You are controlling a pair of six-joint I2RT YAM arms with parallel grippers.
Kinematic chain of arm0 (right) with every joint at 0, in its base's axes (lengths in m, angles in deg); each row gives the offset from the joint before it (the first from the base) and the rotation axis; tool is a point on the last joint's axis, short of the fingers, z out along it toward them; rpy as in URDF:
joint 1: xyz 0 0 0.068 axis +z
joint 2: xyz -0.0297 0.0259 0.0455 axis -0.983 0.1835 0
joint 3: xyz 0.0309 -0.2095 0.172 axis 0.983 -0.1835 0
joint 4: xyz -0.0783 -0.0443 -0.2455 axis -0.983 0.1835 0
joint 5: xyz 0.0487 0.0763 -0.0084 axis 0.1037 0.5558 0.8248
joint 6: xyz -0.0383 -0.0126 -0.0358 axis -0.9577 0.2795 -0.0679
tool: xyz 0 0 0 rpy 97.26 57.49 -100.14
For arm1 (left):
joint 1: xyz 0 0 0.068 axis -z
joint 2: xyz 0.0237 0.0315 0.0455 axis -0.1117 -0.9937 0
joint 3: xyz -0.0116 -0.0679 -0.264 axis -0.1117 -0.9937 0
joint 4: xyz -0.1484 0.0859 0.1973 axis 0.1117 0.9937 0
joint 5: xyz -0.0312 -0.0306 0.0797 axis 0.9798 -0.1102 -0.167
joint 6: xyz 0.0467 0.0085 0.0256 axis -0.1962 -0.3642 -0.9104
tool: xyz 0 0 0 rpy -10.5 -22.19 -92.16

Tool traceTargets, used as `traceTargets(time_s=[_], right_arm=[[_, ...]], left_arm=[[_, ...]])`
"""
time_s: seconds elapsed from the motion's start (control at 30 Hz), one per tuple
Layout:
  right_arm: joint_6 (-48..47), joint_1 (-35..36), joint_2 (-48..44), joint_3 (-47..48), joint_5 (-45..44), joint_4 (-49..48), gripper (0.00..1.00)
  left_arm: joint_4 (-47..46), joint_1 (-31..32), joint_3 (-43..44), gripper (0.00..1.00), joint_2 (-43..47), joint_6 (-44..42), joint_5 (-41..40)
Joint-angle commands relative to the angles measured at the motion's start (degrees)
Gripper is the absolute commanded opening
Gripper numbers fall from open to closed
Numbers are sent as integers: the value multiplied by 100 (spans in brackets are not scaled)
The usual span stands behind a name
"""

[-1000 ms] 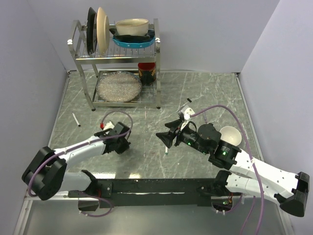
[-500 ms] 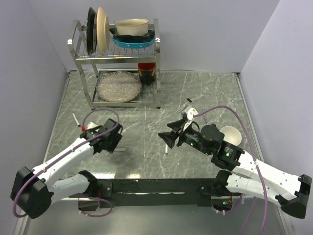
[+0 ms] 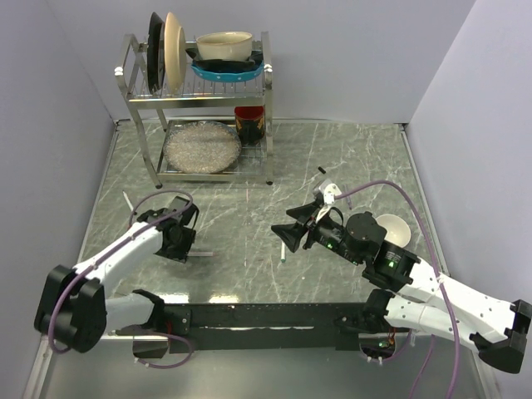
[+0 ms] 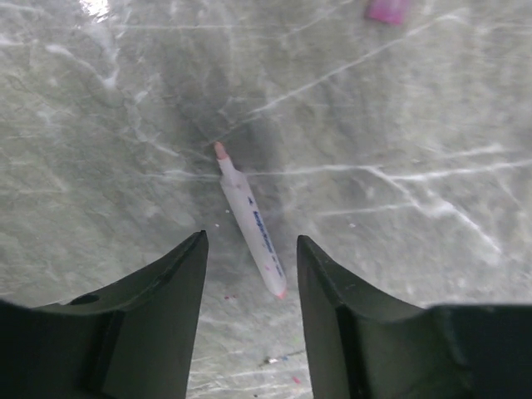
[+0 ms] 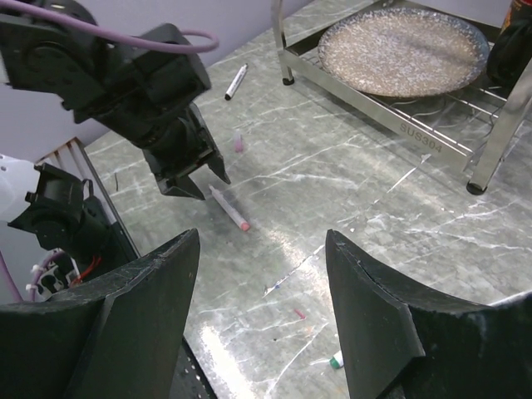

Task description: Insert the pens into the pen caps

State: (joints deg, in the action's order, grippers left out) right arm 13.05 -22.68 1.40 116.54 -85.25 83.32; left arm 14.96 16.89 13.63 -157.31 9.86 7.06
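Though well apart, rack (image 5: 420, 137) behind pen (image 5: 226, 206)

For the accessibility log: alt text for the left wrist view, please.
A pink-tipped pen lies uncapped on the marble table, seen between the dark fingers of the open left end effector. A pink cap sits apart at the top edge.

Pen (image 4: 248, 218) on table (image 4: 399, 125), cap (image 4: 385, 8) near it
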Motion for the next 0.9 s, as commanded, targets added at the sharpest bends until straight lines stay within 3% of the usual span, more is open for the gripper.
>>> traceTargets(time_s=[0.0,0.53,0.63,0.67,0.87], right_arm=[[58,29,83,264,22,-115,69],[681,29,478,597,39,297,69],[804,38,575,677,145,351,69],[944,29,610,686,154,368,69],[1725,29,1049,765,592,570,75]], left_arm=[[138,-37,189,50,-372,201,179],[-636,-28,-514,33,-866,104,153],[-715,-28,-523,12,-831,-27,84],[-689,-28,-506,1,-804,-54,74],[-794,-20,-181,1,-181,-861,82]])
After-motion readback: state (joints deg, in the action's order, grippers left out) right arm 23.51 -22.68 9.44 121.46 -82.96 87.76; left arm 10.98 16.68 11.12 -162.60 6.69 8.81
